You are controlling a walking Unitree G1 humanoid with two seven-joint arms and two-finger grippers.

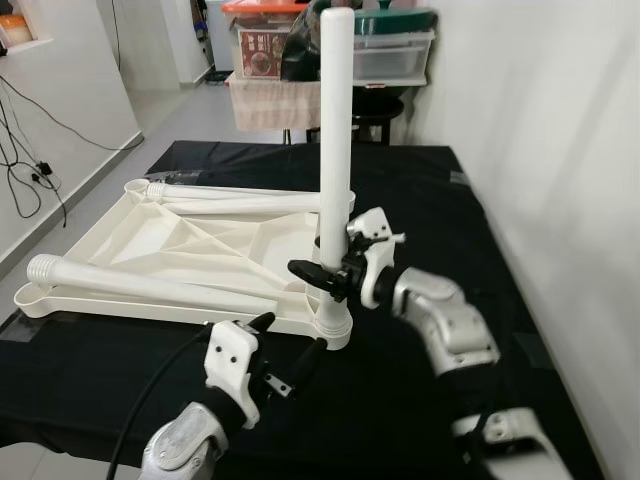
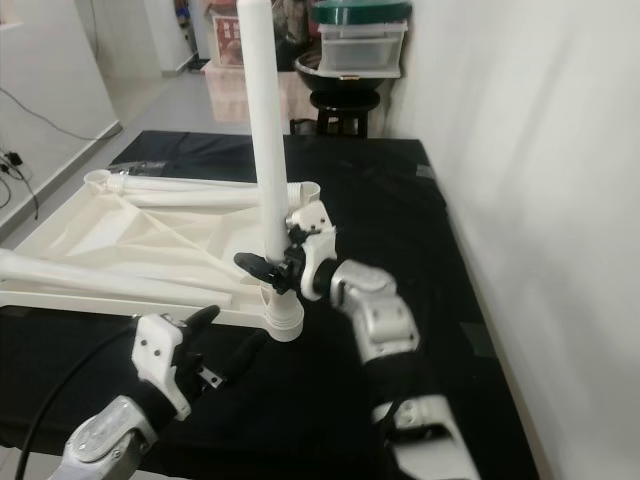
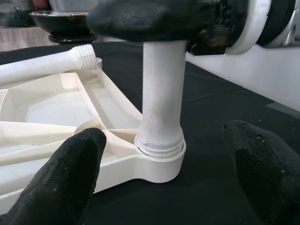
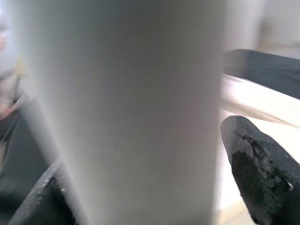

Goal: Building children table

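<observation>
White leg upright, its lower end seated in the corner socket of the upturned white table frame, at the frame's near right corner. Seen close from the left wrist: thread rings visible just above the socket rim, so probably not yet screwed fully home. Gripped low on the shaft by the right tool, clenched on the leg with one black finger on each side. Left tool released, fingers spread wide, low and just in front of the socket, touching neither leg nor frame as far as can be seen. Three loose legs lying on the frame: one along the near edge, two along the far edge, threaded ends toward the left except on one of the far legs. All of it resting on the black tabletop, with a stool and storage boxes behind. Judged to be in the middle of fixing the first leg, three sockets yet to fill. Risks from here: cross-threading, if turned while leaning even a little; slipping of the smooth plastic between the fingers, if twisted with too little pressure; rotating or sliding of the light frame on the cloth, if not braced by the left tool. Also possible toppling of the tall leg, if let go before the thread bites.
</observation>
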